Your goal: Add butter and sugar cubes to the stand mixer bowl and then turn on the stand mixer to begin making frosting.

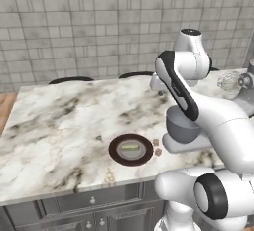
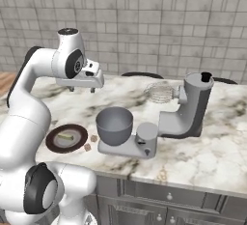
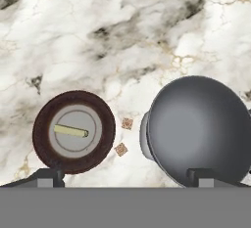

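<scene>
The butter (image 3: 71,131) is a pale-yellow stick lying on a dark brown plate (image 3: 45,148) on the marble counter. Two sugar cubes (image 3: 127,123) (image 3: 121,149) sit on the counter between the plate and the stand mixer bowl (image 3: 198,129), which is grey, empty and seated on the mixer's base. The stand mixer (image 2: 193,108) has its head tilted back, with the wire whisk (image 2: 159,92) raised. My gripper (image 2: 82,90) hangs open well above the counter, over the plate and bowl, holding nothing. The butter (image 1: 130,147), cubes (image 1: 155,141) and bowl (image 1: 181,126) sit near the front edge.
A round knob (image 2: 147,132) sits on the mixer's base, right of the bowl. Dark chair backs rise behind the counter's back edge below the tiled wall. Bare marble (image 1: 59,121) spreads left of the plate. Grey drawers (image 2: 169,197) run below the front edge.
</scene>
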Robot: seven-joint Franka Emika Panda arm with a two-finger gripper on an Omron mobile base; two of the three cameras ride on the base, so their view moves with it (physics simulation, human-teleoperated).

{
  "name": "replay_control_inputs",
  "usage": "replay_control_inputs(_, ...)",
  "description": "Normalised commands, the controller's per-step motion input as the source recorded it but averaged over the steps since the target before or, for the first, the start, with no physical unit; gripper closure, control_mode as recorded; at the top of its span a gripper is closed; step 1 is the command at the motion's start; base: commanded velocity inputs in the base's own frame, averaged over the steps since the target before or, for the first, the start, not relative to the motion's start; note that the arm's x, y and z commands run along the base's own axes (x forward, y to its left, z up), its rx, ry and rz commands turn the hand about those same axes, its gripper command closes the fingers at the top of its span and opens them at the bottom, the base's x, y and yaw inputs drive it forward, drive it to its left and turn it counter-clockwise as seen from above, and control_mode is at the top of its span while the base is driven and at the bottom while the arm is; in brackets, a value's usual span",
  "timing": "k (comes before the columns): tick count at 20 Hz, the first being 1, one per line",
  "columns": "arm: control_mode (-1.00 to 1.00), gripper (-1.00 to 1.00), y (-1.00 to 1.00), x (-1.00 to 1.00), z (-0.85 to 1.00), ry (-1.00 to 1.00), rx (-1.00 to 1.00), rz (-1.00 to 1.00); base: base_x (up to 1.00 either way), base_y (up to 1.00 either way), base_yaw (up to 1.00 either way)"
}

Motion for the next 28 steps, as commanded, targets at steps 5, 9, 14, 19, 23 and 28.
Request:
replay_control_inputs(5,-1.0,-1.0,0.05,0.0,0.0,0.0,0.0,0.0,0.0,0.17,-0.01)
replay_control_inputs(9,-1.0,-1.0,0.0,0.0,0.0,0.0,0.0,0.0,0.0,0.0,0.0)
replay_control_inputs(14,-1.0,-1.0,0.0,0.0,0.0,0.0,0.0,0.0,0.0,0.0,0.0)
replay_control_inputs(19,-1.0,-1.0,0.0,-0.01,0.0,0.0,0.0,0.0,0.0,0.0,0.0)
replay_control_inputs(23,-1.0,-1.0,-0.01,-0.11,0.0,0.0,0.0,0.02,0.0,0.0,0.0)
replay_control_inputs(28,-1.0,-1.0,0.0,-0.29,-0.12,0.0,0.0,0.15,0.0,0.0,0.0)
